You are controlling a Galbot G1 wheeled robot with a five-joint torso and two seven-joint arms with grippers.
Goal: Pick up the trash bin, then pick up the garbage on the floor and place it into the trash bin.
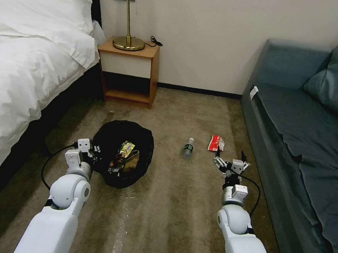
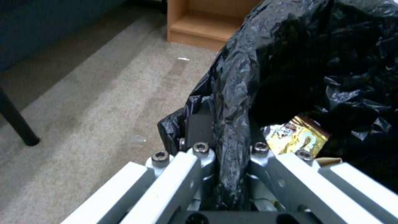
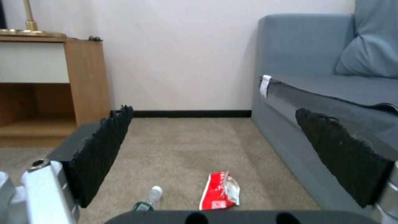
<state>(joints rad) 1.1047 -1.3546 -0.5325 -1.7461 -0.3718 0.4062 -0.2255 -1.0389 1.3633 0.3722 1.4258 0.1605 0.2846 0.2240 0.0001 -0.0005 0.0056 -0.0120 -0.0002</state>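
The trash bin (image 1: 122, 153), draped in a crinkly black liner, hangs just above the carpet with my left gripper (image 1: 93, 149) shut on its near rim (image 2: 230, 124). Inside lie a gold-brown wrapper (image 1: 126, 149) (image 2: 296, 138) and brown paper. On the floor to the right lie a small clear bottle with a green label (image 1: 188, 147) (image 3: 147, 200) and a red-and-white packet (image 1: 215, 143) (image 3: 219, 194). My right gripper (image 1: 230, 156) (image 3: 215, 155) hovers open just short of the packet, its black pads (image 3: 99, 149) wide apart with nothing between them.
A white bed (image 1: 21, 82) runs along the left. A wooden nightstand (image 1: 128, 73) with a brass lamp (image 1: 130, 9) stands at the back wall. A blue-grey sofa (image 1: 313, 133) lines the right, close beside my right arm. Carpet lies open between them.
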